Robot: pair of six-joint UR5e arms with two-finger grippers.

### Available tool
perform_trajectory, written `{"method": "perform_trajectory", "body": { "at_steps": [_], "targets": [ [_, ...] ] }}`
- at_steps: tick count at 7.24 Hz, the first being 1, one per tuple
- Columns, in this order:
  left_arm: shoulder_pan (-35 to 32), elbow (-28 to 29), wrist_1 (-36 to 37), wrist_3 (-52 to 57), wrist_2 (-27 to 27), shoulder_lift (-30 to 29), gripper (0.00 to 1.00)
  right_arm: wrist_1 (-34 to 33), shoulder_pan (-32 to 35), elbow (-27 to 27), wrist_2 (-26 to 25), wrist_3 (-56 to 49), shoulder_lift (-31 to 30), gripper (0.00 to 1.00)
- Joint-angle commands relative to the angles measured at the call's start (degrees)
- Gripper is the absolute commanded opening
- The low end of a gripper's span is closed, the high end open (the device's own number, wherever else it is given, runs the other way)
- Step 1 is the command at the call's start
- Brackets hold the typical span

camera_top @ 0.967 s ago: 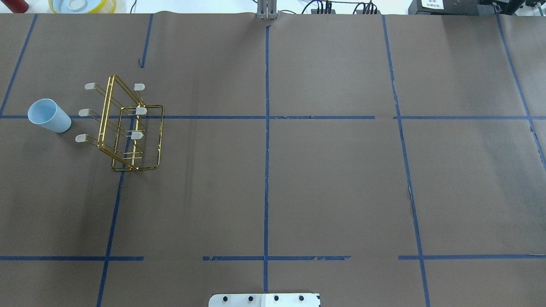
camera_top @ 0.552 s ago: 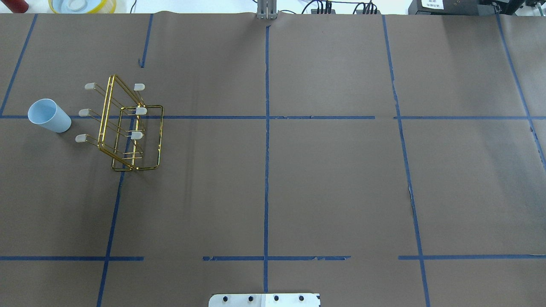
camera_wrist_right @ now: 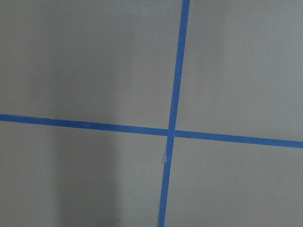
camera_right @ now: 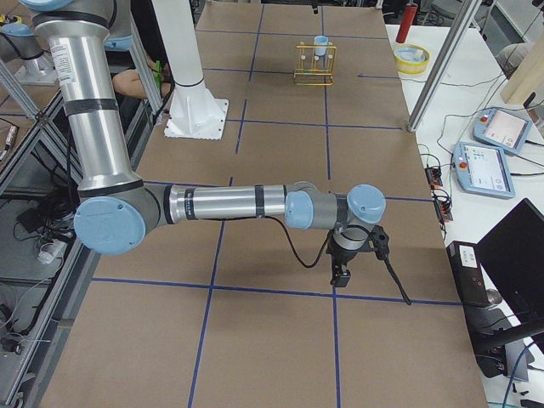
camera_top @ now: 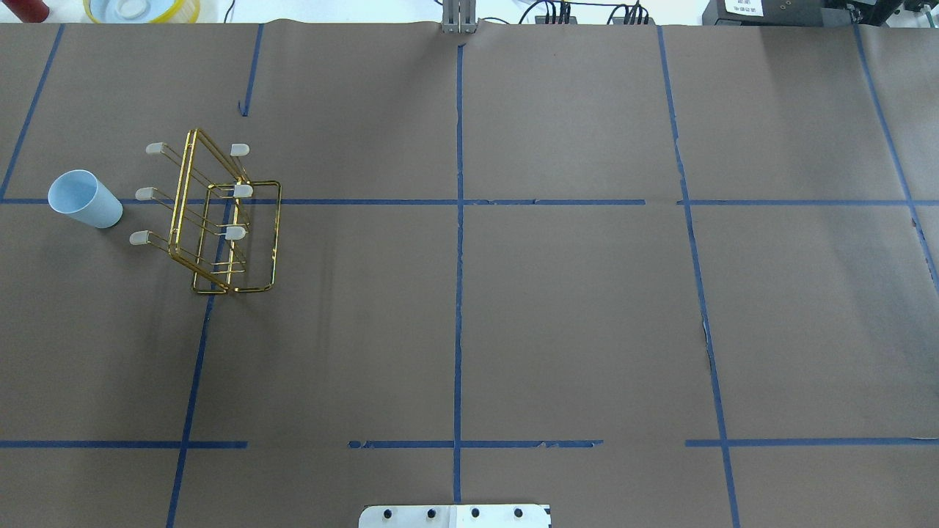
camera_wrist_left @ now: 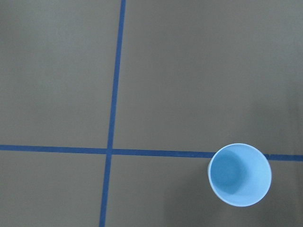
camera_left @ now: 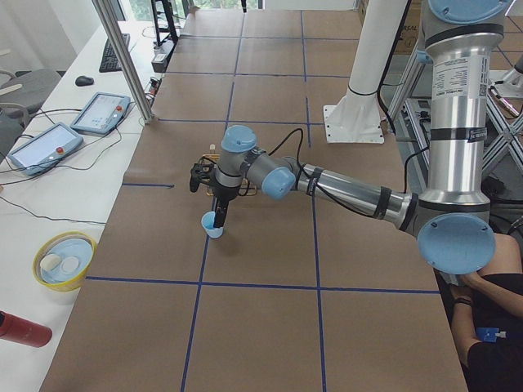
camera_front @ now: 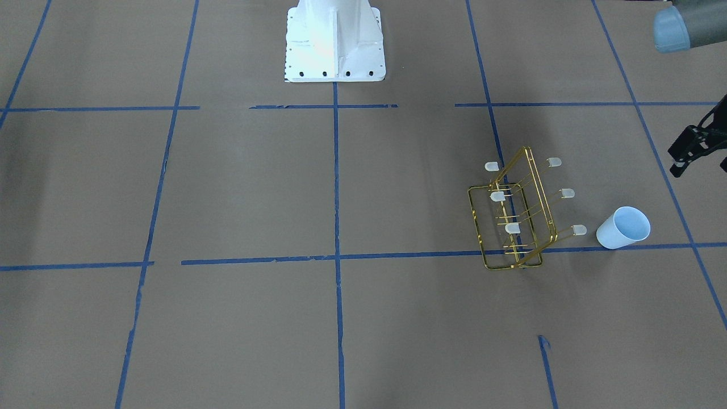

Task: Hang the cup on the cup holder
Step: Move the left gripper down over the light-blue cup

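The pale blue cup (camera_top: 84, 199) stands upright, mouth up, on the table's left part, just left of the gold wire cup holder (camera_top: 220, 220). Both also show in the front view, the cup (camera_front: 623, 227) and the holder (camera_front: 514, 216). The left wrist view looks straight down into the empty cup (camera_wrist_left: 240, 174). My left gripper (camera_left: 219, 211) hangs above the table close by the cup (camera_left: 213, 224). Only a dark part of it shows at the front view's edge (camera_front: 687, 150), but it is open. My right gripper (camera_right: 342, 270) hangs over the table's right end. It is open.
All prongs of the holder are bare. A yellow bowl (camera_top: 139, 9) and a red bottle (camera_left: 24, 328) lie beyond the far left edge. A white post (camera_front: 335, 40) stands at the middle of the table's near edge. Control pendants (camera_left: 98, 113) lie on the side desk.
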Motion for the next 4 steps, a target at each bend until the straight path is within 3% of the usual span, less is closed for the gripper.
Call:
{"method": "perform_trajectory", "body": {
  "at_steps": [1, 4],
  "targets": [
    [6.3, -1.3, -18.0, -8.0, 7.2, 9.2, 1.0, 0.0, 0.0, 0.0, 0.0, 0.0, 0.0, 1.0],
    [18.3, 0.1, -18.8, -22.9, 23.0, 9.2, 1.0, 0.0, -0.1, 0.0, 0.0, 0.0, 0.0, 1.0]
  ]
}}
